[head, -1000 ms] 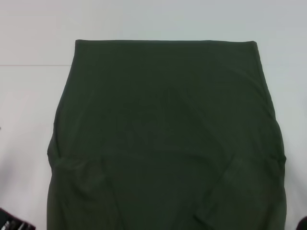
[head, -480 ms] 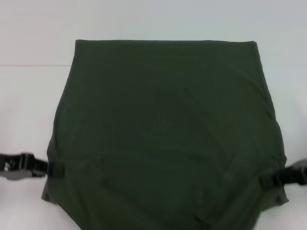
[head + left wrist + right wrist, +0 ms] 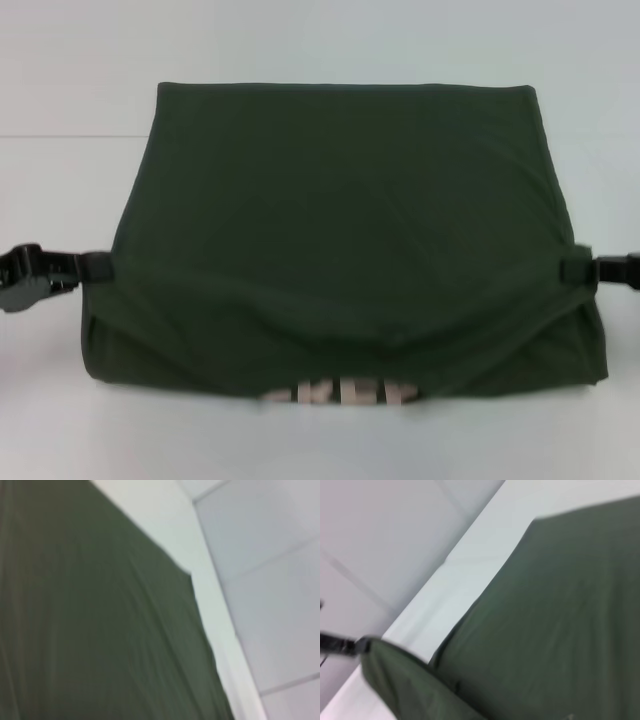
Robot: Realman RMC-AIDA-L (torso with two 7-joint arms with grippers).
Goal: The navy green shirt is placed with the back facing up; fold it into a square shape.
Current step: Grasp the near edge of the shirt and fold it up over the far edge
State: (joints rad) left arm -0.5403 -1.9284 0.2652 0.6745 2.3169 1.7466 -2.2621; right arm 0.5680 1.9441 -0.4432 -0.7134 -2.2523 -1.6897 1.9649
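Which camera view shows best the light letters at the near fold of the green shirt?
The head view: the light letters peek out under the near fold of the navy green shirt, between the left gripper and the right gripper. Both wrist views show only plain green fabric and the white table, no letters.

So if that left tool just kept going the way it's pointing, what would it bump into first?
The left tool points inward across the table, clamped on the side edge of the navy green shirt. Going straight on, it would most likely meet more of that shirt's fabric, well before the right tool at the opposite edge; depth is hard to judge.
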